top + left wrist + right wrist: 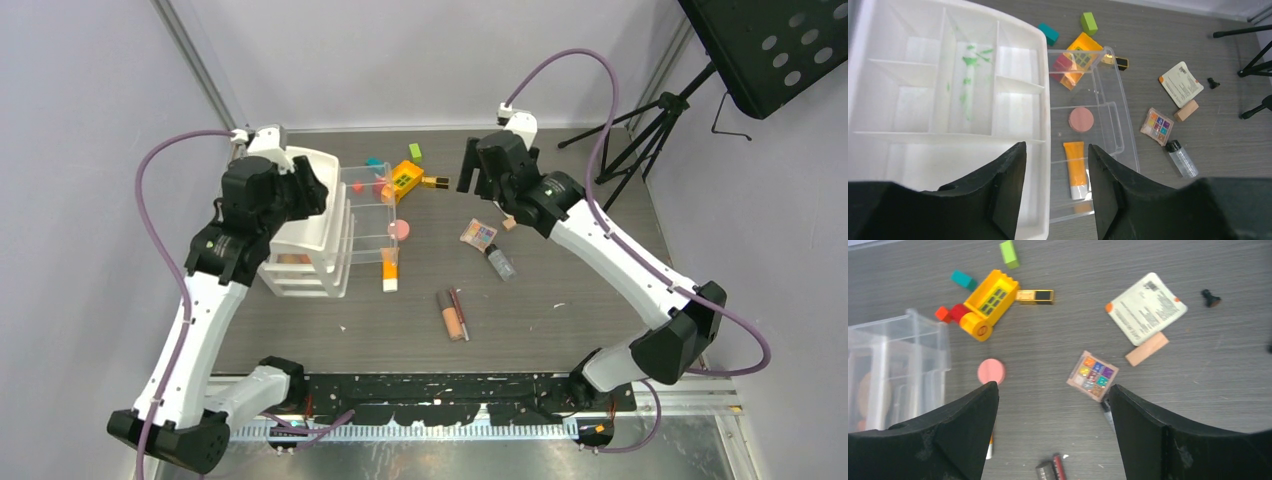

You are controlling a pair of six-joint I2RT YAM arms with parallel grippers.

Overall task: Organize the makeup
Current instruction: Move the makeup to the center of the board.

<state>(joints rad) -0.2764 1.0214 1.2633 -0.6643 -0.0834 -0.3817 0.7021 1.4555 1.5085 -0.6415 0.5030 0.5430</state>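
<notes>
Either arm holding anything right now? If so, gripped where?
Nothing is held. The left gripper hangs over the white organizer with empty space between its fingers; the right gripper stands wide open above the table, nothing between its fingers.

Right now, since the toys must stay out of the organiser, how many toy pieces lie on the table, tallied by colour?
green block: 1
teal block: 1
red block: 1
yellow-and-red brick: 1
Total: 4
</notes>
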